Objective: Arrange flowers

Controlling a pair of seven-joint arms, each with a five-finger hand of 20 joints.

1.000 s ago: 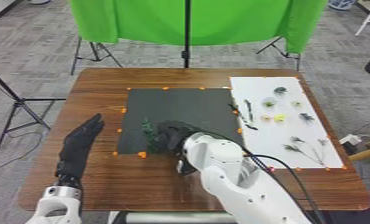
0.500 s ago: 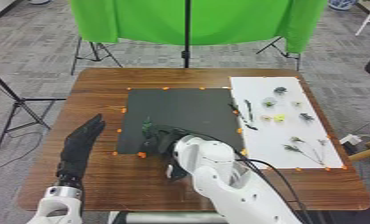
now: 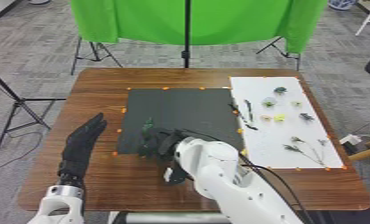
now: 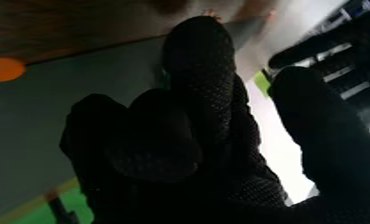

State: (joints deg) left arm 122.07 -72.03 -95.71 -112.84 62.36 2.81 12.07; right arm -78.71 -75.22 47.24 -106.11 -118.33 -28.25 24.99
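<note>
My right hand [image 3: 170,142] is low over the front-left part of the dark sheet [image 3: 186,107], right beside a green leafy sprig [image 3: 148,131]. The sprig lies lengthwise near the sheet's left edge, its near end by the front-left corner. In the right wrist view, the right hand [image 4: 204,100] has its fingers nearly closed around the sprig, with a little green visible between them. My left hand [image 3: 79,142] stays over the table left of the sheet, fingers straight.
A white sheet [image 3: 284,145] on the right holds small flowers [image 3: 279,118], dark stems [image 3: 249,111] and a branching dried sprig [image 3: 297,149]. Orange markers line both sheets on the wooden table [image 3: 155,192]. A green cloth [image 3: 146,22] hangs behind.
The right hand and forearm have shifted slightly toward the table's front. The sprig's near end lies to the right of the orange marker at the dark sheet's front-left corner. The left hand has kept still.
</note>
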